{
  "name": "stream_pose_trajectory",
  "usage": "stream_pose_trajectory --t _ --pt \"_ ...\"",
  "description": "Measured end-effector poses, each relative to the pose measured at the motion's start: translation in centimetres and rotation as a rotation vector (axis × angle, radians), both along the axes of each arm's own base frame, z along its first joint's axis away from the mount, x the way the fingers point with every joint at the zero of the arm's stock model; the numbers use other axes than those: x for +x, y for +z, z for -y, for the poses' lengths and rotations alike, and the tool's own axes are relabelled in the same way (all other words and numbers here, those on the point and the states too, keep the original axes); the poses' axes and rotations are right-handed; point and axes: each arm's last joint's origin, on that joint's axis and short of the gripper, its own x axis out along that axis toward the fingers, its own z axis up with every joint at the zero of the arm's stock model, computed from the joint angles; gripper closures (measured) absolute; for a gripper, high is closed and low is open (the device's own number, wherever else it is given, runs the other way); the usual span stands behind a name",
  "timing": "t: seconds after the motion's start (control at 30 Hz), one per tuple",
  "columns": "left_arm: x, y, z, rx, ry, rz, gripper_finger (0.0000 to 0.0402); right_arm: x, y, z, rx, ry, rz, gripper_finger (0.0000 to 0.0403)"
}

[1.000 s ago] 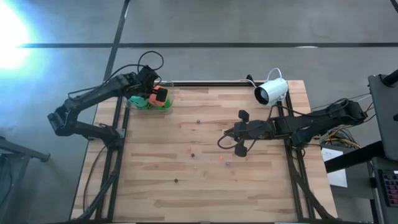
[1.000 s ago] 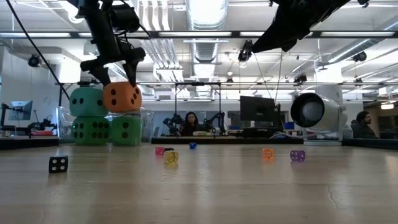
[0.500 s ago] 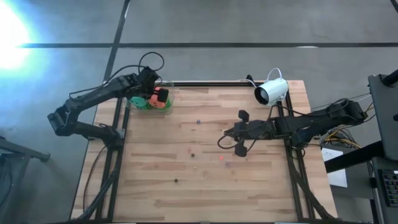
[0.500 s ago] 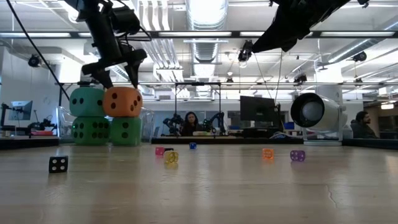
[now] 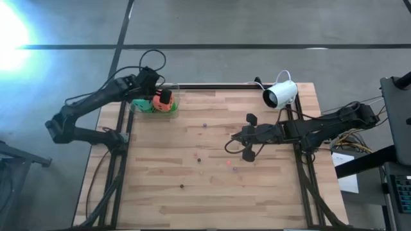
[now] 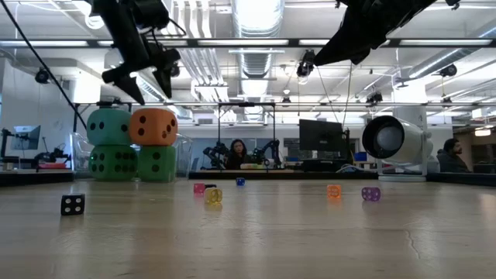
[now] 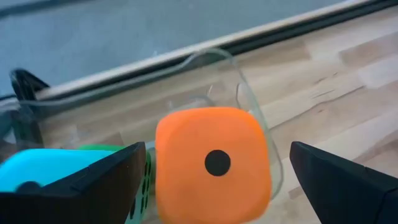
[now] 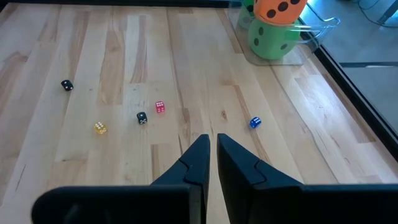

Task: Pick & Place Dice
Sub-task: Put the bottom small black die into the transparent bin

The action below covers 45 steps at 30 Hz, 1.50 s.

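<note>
The left gripper (image 6: 138, 76), jaws spread wide and empty, hangs above the orange-red soft cube (image 6: 153, 127), which rests below the jaws atop 1 bright green cube (image 6: 157, 163), apparently stacked deliberately.

- light wood plank table (image 5: 270, 192) on a dark frame
- clear container (image 8: 311, 37) in one far corner, green die (image 8: 270, 38) inside
- tiny coloured dice (image 8: 160, 107) scattered mid-table
- white lamp (image 5: 280, 94) at the other far corner
</note>
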Motion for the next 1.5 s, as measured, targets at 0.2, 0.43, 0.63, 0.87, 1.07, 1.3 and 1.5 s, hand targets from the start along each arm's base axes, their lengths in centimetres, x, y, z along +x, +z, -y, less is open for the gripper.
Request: stream_pose_trajectory --t 0.2,0.43,0.63,0.87,1.07,1.3,1.5 --pt "-2.0 2.8 2.3 0.119 -0.076 0.07 0.0003 0.0 0.0 0.0 -0.001 0.0 0.0 0.0376" --pt "-2.3 4.1 6.5 0.185 -0.27 0.084 0.0003 0.0 0.0 0.0 -0.001 0.0 0.0 0.0376" --pt "-0.1 3.7 11.1 0.248 -0.433 0.048 0.0003 0.0 0.0 0.0 0.0 0.0 0.0 0.0376" --pt "2.2 1.9 18.6 0.285 -0.744 -0.015 0.0003 0.0 0.0 0.0 0.0 0.0 0.0 0.0376" --pt "3.4 -0.7 23.8 0.304 -0.947 -0.115 0.0003 0.0 0.0 0.0 0.0 0.0 0.0 0.0376" --pt "5.3 -4.3 26.5 0.233 -1.053 -0.251 0.0003 0.0 0.0 0.0 0.0 -0.001 0.0 0.0376" --pt "7.4 -7.1 28.0 0.092 -1.13 -0.264 0.0003 0.0 0.0 0.0 0.0 0.0 0.0 0.0376"
